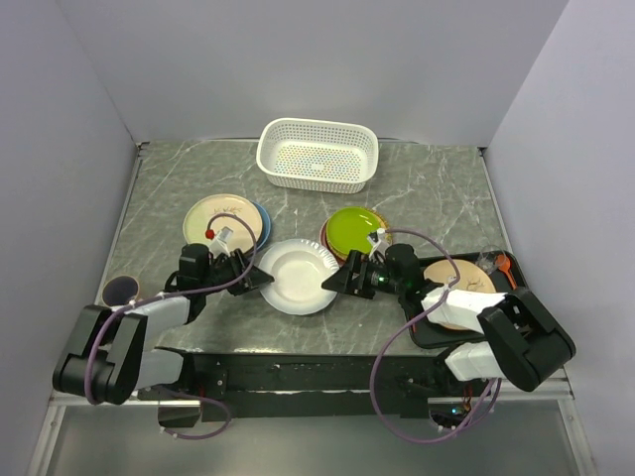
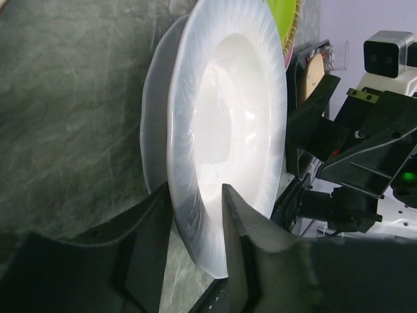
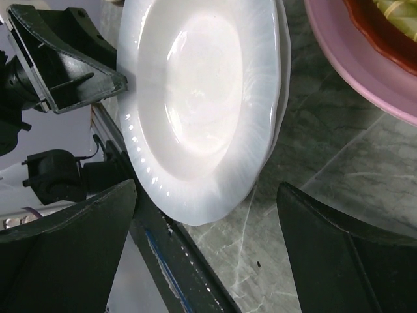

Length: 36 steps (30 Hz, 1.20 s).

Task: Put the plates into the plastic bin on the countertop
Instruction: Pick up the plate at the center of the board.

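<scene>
Well, the biggest thing we see is the countertop (image 1: 437,198), dark grey with thin white lines. At its 12 o'clock stands the plastic bin (image 1: 317,154), white and full of little holes, well apart from all the plates. At about 4 o'clock lies a flat black tray (image 1: 425,335), with a straw-coloured plate (image 1: 464,283) on it, partly hidden by the right arm. Near the middle, a bit toward 6 o'clock, is the white plate (image 1: 298,278). From the left wrist we can see a second white plate (image 2: 151,130) right under it. At 10 o'clock from the white plate lies a cream plate (image 1: 220,220) on top of a blue plate (image 1: 263,223). At 1 o'clock from it sits the lime green plate (image 1: 354,228) on a small pile, and the right wrist view shows a pink plate (image 3: 352,72) low in that pile. The left gripper (image 1: 263,279) is at the white plate's 9 o'clock. Its two fingers (image 2: 238,228) are closing on the rim, one on each side. The right gripper (image 1: 329,285) is at the plate's 3 o'clock. Its fingers (image 3: 85,228) are spread wide, with the rim between them, and they do not touch it. A small orange spoon (image 1: 503,265) lies at the tray's 1 o'clock corner.
</scene>
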Each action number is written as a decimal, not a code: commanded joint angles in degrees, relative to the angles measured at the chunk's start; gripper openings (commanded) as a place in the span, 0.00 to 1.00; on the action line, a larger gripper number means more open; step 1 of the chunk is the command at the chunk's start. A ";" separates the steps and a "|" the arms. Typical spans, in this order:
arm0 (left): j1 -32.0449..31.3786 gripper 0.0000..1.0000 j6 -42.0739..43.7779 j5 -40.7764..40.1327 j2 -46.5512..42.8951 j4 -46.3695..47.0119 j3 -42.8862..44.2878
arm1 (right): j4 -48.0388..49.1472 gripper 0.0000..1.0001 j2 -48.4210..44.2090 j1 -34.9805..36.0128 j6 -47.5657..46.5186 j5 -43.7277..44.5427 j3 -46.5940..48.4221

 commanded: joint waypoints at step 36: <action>-1.24 0.01 -5.97 4.97 -19.71 2.69 3.04 | -14.32 1.00 -18.79 1.36 -3.98 7.96 2.87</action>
